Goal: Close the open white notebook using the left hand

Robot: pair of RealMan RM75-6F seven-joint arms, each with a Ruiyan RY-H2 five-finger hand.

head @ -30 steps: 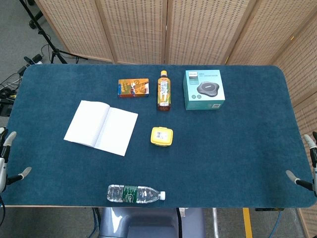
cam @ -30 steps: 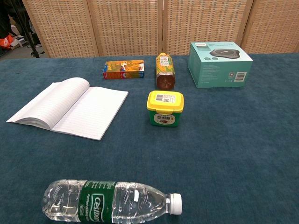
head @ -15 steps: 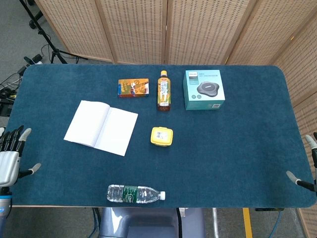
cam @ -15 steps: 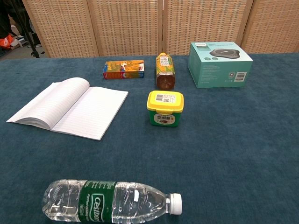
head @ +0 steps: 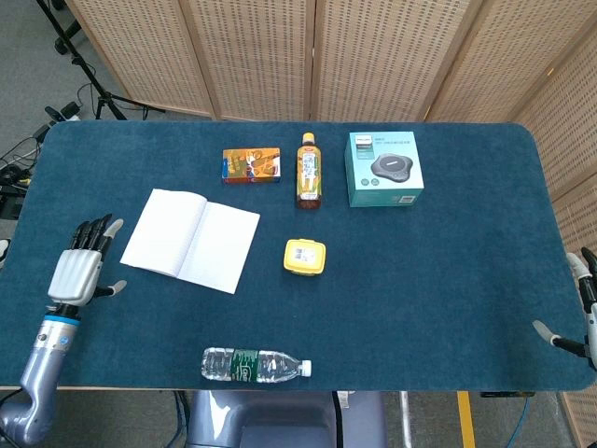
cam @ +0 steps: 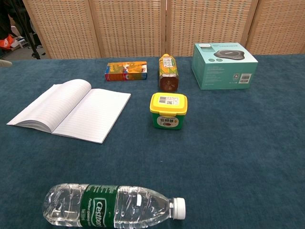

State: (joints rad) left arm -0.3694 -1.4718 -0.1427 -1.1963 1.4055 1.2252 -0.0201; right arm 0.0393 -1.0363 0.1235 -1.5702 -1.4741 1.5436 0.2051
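Observation:
The white notebook (head: pixel 190 239) lies open and flat on the blue table, left of centre; the chest view shows its lined pages (cam: pixel 71 110) spread with the left page slightly bowed. My left hand (head: pixel 80 269) hovers over the table to the left of the notebook, fingers stretched out and apart, holding nothing, a short gap from the notebook's left edge. My right hand (head: pixel 582 311) shows only partly at the right table edge, fingers apart and empty. Only a fingertip of my left hand appears in the chest view, at its far left edge.
A yellow-lidded jar (head: pixel 305 256) stands just right of the notebook. Behind it are a tea bottle (head: pixel 309 170), an orange carton (head: pixel 252 165) and a teal box (head: pixel 384 168). A water bottle (head: pixel 254 364) lies near the front edge of the table (head: pixel 448 280).
My left hand has moved in from the left table edge, forward and rightward over the table toward the notebook. The notebook and the right hand have stayed put.

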